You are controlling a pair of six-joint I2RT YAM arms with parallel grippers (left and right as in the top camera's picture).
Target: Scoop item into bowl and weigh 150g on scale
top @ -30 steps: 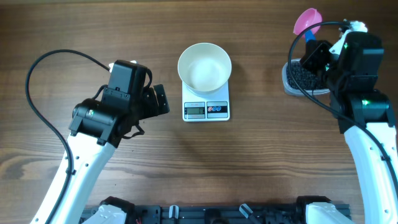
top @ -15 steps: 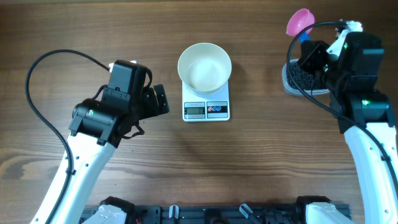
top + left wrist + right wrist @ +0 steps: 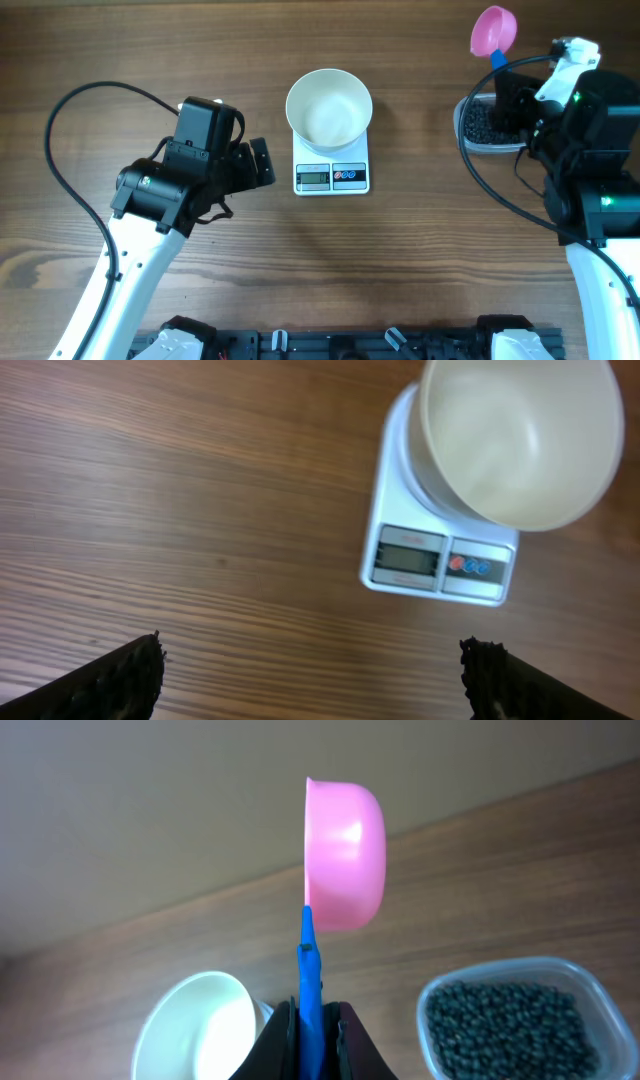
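The white bowl (image 3: 329, 110) sits empty on the white scale (image 3: 332, 177) at the table's middle. The black beads (image 3: 483, 122) lie in a clear tub (image 3: 462, 128) at the right. My right gripper (image 3: 505, 82) is shut on the blue handle of a pink scoop (image 3: 493, 31), held in the air beyond the tub with no beads showing in it. The right wrist view shows the scoop (image 3: 345, 855) above the jaws (image 3: 311, 1020), the bowl (image 3: 195, 1025) at lower left and the beads (image 3: 505, 1015) at lower right. My left gripper (image 3: 262, 162) hangs open and empty left of the scale (image 3: 425, 560).
The tub's rim (image 3: 600, 985) lies close under the right wrist. A black cable loops over the table behind the left arm (image 3: 100, 95). Bare wooden tabletop (image 3: 200, 510) lies between the left gripper and the scale.
The right wrist has turned and shifted right, and the scoop swung slightly left, then back right. The left arm, bowl and scale have not moved.
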